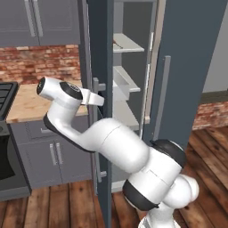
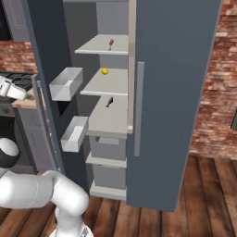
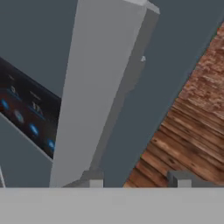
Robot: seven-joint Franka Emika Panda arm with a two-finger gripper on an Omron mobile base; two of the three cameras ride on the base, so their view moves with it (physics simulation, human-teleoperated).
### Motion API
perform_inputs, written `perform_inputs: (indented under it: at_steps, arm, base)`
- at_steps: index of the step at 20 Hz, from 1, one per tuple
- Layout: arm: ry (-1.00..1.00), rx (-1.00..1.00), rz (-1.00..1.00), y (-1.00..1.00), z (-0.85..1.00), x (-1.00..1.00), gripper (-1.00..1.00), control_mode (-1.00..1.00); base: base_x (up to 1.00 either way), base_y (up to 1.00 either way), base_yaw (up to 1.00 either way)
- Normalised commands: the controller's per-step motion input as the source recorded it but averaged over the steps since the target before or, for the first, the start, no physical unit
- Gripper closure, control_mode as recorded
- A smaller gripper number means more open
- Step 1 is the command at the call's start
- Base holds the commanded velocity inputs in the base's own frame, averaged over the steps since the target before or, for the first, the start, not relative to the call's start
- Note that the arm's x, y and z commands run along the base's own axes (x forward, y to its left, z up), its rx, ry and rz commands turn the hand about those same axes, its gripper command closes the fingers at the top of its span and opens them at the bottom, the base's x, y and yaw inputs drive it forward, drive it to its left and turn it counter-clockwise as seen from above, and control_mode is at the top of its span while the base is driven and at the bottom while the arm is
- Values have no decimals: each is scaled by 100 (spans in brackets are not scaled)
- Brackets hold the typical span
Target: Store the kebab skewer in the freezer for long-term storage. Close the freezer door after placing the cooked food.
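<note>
The freezer (image 2: 113,83) stands open, and the kebab skewer (image 2: 111,43) lies on its top shelf. The freezer door (image 1: 101,44) is swung out towards me, edge-on in the left base view. My gripper (image 1: 101,95) is at that door's outer face, by the long grey handle (image 3: 100,96). In the hand view the dark dispenser panel (image 3: 26,118) with blue lights sits left of the handle. The gripper (image 3: 136,178) has its fingertips apart; the left fingertip (image 3: 92,177) overlaps the handle's lower end, and only door and floor show between the two tips.
A small yellow ball (image 2: 104,71) and a tiny black object (image 2: 109,102) lie on the lower shelves. White door bins (image 2: 66,83) hang inside the open door. The plain right door (image 2: 176,92) is closed. A wooden counter (image 1: 31,104) and grey cabinets stand to the left.
</note>
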Motion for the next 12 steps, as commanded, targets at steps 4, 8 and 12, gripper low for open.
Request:
perform_inputs:
  at_steps: [4, 8, 12]
  arm:
    - [4, 0, 0, -66, -17, 38, -100, -100]
    - [0, 0, 2, -100, -18, 9, -100, -100]
    - [0, 0, 9, -100, -9, 1, -100, -100]
  base:
    - [0, 0, 0]
    - [0, 0, 0]
    - [0, 0, 0]
